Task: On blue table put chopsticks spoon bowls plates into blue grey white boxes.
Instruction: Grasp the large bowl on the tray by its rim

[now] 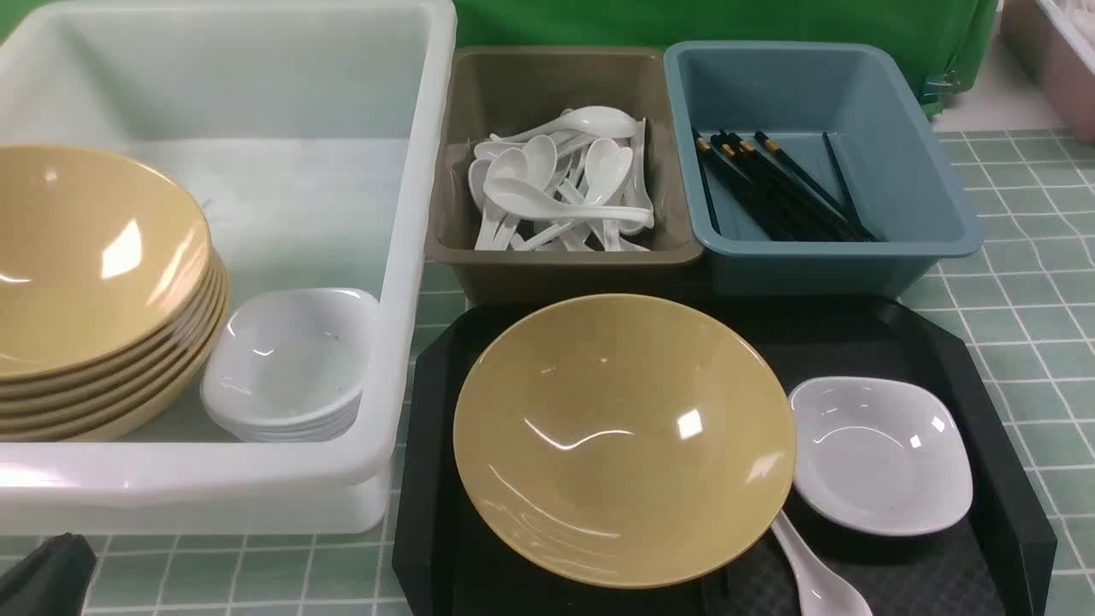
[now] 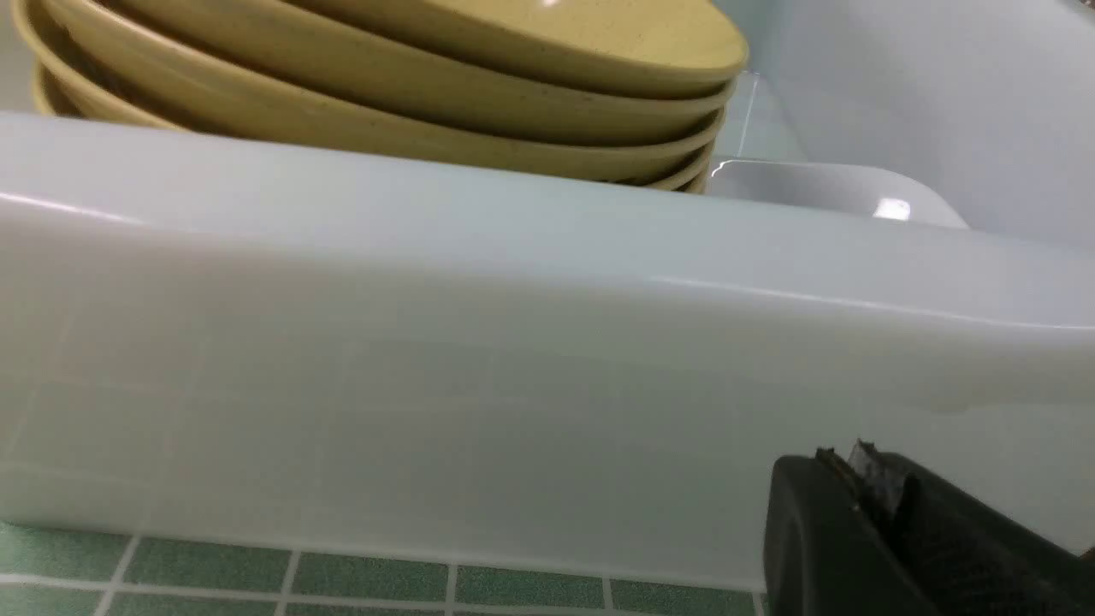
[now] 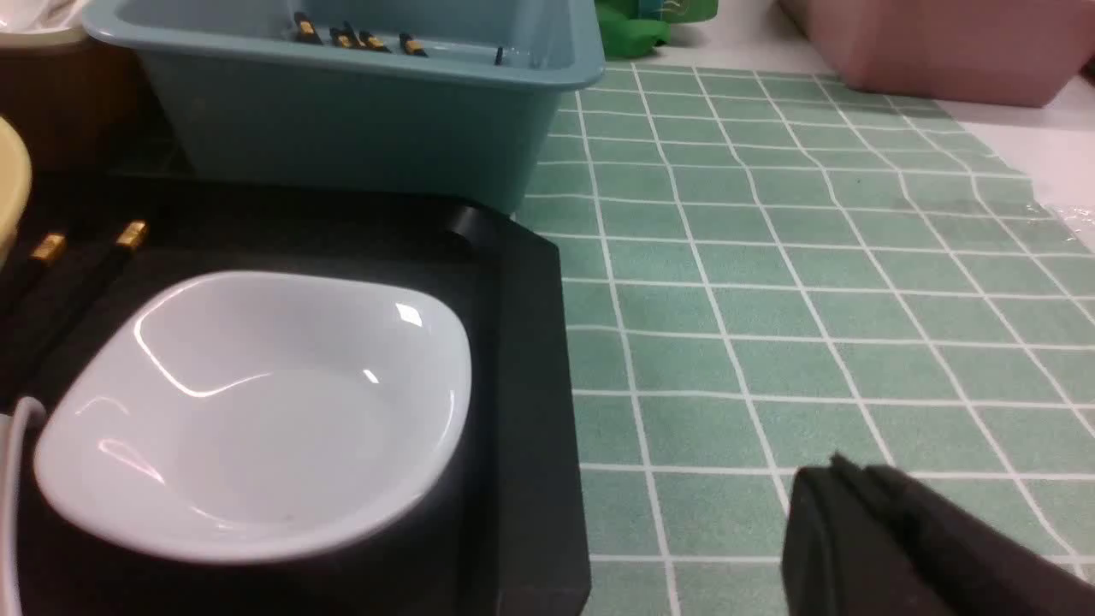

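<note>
- Left hand [image 2: 855, 469] and right hand [image 3: 843, 479]: both closed, empty, low near the pale green gridded tabletop [image 1: 1018, 342].
- Glossy white plastic soup spoon [image 1: 817, 573]: on the black octagonal tray [image 1: 1009, 513], beside the mustard-tan round bowl [image 1: 624, 441] and the small white rounded-square plate [image 1: 881, 453]. Long axis diagonal, scoop toward the robot, handle at the bowl's rim.
- Likely hazard: lifting the bowl could drag the spoon; glossy rims may slip.
</note>
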`<state>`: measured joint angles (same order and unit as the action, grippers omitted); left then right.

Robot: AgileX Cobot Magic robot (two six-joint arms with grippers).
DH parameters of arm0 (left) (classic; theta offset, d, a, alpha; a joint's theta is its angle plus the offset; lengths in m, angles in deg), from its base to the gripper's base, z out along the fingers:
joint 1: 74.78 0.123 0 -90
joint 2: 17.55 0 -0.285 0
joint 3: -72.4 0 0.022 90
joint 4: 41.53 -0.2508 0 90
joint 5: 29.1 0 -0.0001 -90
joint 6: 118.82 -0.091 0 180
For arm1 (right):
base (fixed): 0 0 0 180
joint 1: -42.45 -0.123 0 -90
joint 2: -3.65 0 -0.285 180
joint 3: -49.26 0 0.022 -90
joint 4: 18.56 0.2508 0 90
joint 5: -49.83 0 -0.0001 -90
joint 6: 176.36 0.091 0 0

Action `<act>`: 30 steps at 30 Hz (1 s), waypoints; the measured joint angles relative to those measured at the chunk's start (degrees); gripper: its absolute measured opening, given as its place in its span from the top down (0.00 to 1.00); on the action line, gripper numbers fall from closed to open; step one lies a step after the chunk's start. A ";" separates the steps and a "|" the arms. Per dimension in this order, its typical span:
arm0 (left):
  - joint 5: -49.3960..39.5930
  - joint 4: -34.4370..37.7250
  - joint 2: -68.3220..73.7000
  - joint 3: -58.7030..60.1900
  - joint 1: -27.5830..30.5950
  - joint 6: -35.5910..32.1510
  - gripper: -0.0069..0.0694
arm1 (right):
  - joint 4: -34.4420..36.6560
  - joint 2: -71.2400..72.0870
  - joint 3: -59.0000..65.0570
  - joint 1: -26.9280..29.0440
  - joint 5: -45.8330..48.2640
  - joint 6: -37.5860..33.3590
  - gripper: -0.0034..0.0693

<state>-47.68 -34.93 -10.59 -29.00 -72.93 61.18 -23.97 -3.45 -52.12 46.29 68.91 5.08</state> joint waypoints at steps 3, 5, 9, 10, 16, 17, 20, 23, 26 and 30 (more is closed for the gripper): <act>0.00 0.00 0.00 0.00 0.00 0.00 0.90 | 0.00 0.00 0.00 0.00 0.00 0.00 0.89; 0.00 0.00 0.00 0.00 0.00 0.00 0.90 | 0.00 0.00 0.00 0.00 0.00 0.00 0.89; 0.00 0.00 0.00 0.00 0.00 0.00 0.90 | 0.00 0.00 0.00 0.00 0.00 0.00 0.89; 0.00 0.00 0.00 0.00 0.00 0.00 0.90 | 0.00 0.00 0.00 0.00 0.00 0.00 0.89; 0.00 0.00 0.00 0.00 0.00 0.00 0.90 | 0.00 0.00 0.00 0.00 0.00 0.00 0.89; 0.00 0.00 0.00 0.00 0.00 0.00 0.90 | 0.00 0.00 0.00 0.00 0.00 0.00 0.89; 0.00 0.00 0.00 0.00 0.00 0.00 0.90 | 0.00 0.00 0.00 0.00 0.00 0.00 0.88; 0.00 0.00 0.00 0.00 0.00 0.00 0.90 | 0.00 0.00 0.00 0.00 0.00 0.00 0.88; 0.00 -0.87 0.00 0.00 0.00 0.00 0.90 | 0.00 0.00 0.00 0.00 0.00 0.00 0.88; 0.02 -1.70 0.00 0.00 0.00 0.00 0.90 | 0.00 0.00 0.00 0.00 0.00 0.00 0.87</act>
<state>-47.67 -36.63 -10.59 -29.00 -72.93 61.18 -23.97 -3.45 -52.12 46.29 68.91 5.08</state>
